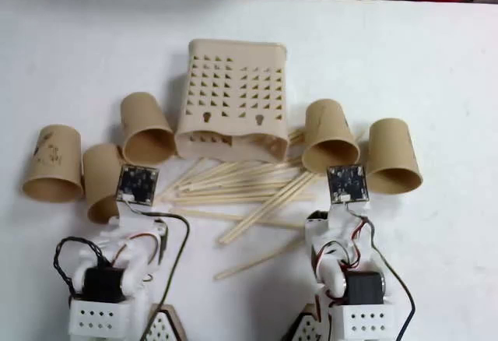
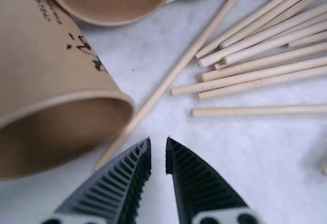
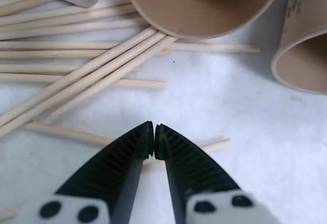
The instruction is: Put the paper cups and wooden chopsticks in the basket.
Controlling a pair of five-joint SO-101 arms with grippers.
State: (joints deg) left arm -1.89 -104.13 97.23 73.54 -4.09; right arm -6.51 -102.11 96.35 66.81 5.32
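Note:
Several brown paper cups lie on their sides on the white table. Two lie right of the basket point(image 1: 330, 135) point(image 1: 393, 156) and three left of it, the nearest being the cup point(image 1: 101, 181) beside the left arm point(image 1: 137, 183). Wooden chopsticks point(image 1: 241, 189) lie scattered in front of the cream perforated basket point(image 1: 233, 100), which is tipped on its side. My left gripper point(image 2: 157, 150) is slightly open and empty, just off a cup's rim point(image 2: 61, 127) and one chopstick point(image 2: 168, 78). My right gripper point(image 3: 153, 132) is shut and empty above a single chopstick point(image 3: 214, 144), near another cup point(image 3: 204, 4).
The table's far edge runs along the back, with dark and red items beyond it. Both arm bases point(image 1: 101, 310) point(image 1: 354, 310) stand at the front edge. Bare tabletop lies at the far left and far right.

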